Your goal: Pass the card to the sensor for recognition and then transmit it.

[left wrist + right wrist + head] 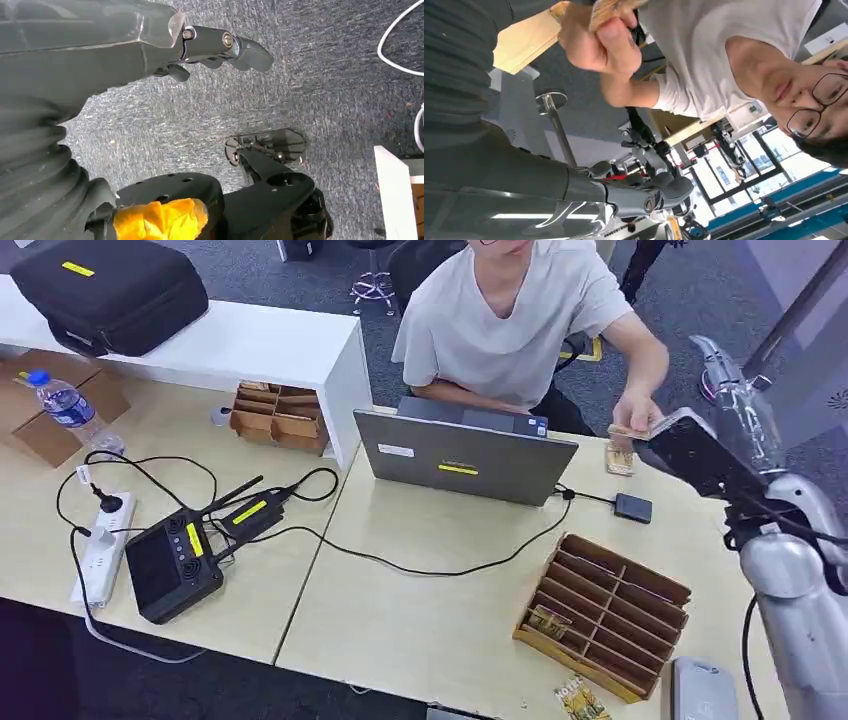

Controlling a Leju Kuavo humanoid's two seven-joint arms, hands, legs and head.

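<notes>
Handover risk sits at the right of the head view; the left side is idle. Left hand (150,50) is seen hanging over the carpet (300,90) with nothing in it. Thumb is out straight, but whether the fingers are spread or curled cannot be told.

Centre of the head view: laptop (465,455) is open on the table (420,630), with a cable (430,568) looping across the tabletop. A small black sensor (633,507) lies just right of the laptop, on a short lead.

Further right, upper part of the frame: card (628,432) is pinched in the person's hand (637,415), above a small pile of cards (620,460) on the table. Right hand (735,410) is raised just beside it, at the right edge. Its fingers are stretched out and open; no contact with the card can be confirmed.

Likely failure points, as judged:
- Card released before a firm pinch is made, so it is dropped onto the pile or off the table edge.
- Card gripped by one corner only, so it tilts and the sensor read is missed.
- Sensor lead or sensor knocked by the forearm on the way down, so the sensor is shifted.
- Wooden rack (605,615) at lower right clipped by the elbow if the arm is lowered too steeply.
</notes>
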